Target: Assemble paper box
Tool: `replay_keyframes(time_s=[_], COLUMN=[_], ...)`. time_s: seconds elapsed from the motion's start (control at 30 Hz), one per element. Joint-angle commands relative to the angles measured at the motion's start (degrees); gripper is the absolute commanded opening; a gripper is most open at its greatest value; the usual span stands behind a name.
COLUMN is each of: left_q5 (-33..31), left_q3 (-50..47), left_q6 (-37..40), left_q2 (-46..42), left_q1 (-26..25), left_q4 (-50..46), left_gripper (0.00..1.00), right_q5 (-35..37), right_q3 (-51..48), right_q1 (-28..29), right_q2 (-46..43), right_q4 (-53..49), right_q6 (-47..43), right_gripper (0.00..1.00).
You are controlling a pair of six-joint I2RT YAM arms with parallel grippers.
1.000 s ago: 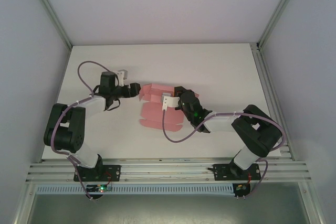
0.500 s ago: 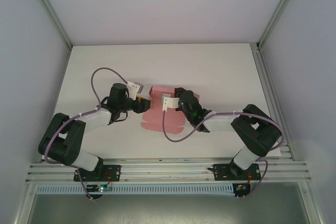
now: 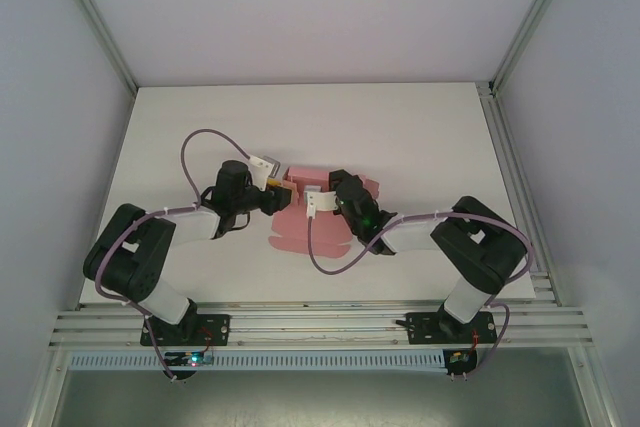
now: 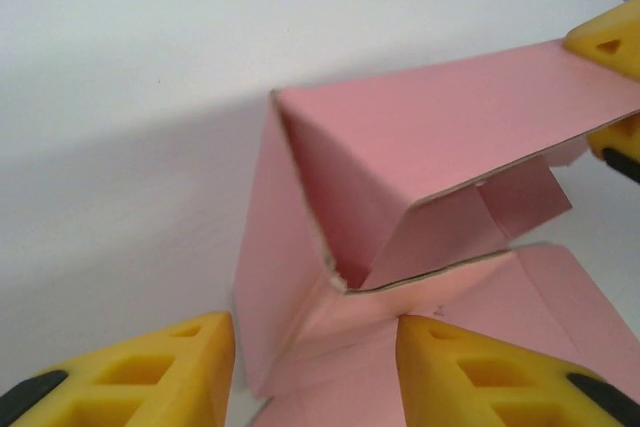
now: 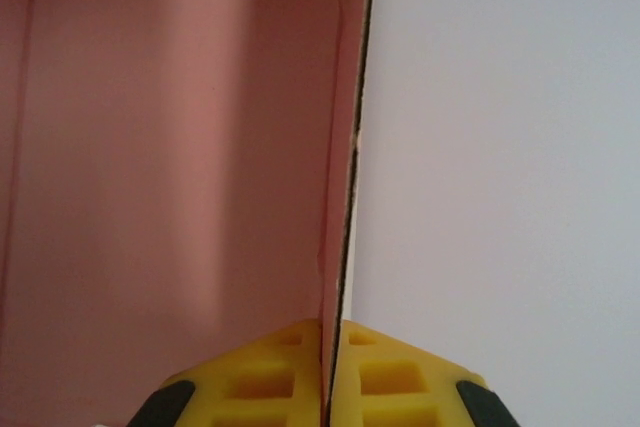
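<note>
The paper box (image 3: 298, 227) is pink card, partly folded, lying mid-table between both arms. In the left wrist view one box (image 4: 430, 137) wall stands raised over a folded corner, with flaps spread flat below. My left gripper (image 3: 279, 195) is at the box's left end, open (image 4: 315, 379), one finger on each side of a low corner flap. My right gripper (image 3: 318, 199) is shut (image 5: 335, 372) on the edge of an upright pink wall (image 5: 170, 147). Its yellow fingertips (image 4: 608, 42) pinch that wall's far end in the left wrist view.
The white table (image 3: 420, 127) stretches bare behind and to both sides of the box. Grey enclosure walls and an aluminium rail (image 3: 320, 322) at the near edge bound the space. Purple cables loop off both arms.
My left arm swung right and lower, bringing its gripper from clear of the box up to the left corner. The right gripper barely moved, still gripping the wall.
</note>
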Motion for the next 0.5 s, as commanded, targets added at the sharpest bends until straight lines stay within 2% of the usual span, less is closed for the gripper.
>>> replay_keyframes(time_s=[0.0,0.2,0.27,0.33,0.4,0.47], left_q5=[-5.4,-11.1,-15.2,-20.5,-23.4,-28.5], left_q3=[0.6,-1.0,-1.9,-2.1,-1.9,-1.1], left_q6=[2.5,1.8,1.6,1.1,0.2,-0.5], left_q2=[1.8,3.4,3.9,5.1,6.6,7.8], left_q1=[-2.0,-4.2,-5.3,-6.5,-7.6,-8.9], left_q4=[6.1,9.3,10.4,12.0,13.7,13.6], left_gripper=[0.46,0.44,0.42,0.37,0.26,0.20], right_q5=[1.4,3.3,4.3,4.4,4.1,4.5], right_q3=[-0.7,-2.1,-2.6,-2.6,-2.5,-2.3], right_q1=[1.3,2.3,2.4,2.5,2.7,2.9], right_q2=[1.7,2.5,3.0,3.0,3.1,3.5], right_q4=[-0.6,0.2,1.7,1.7,0.8,0.6], right_q6=[-2.6,-4.9,-5.7,-5.2,-4.9,-4.5], right_gripper=[0.07,0.05,0.05,0.05,0.04,0.04])
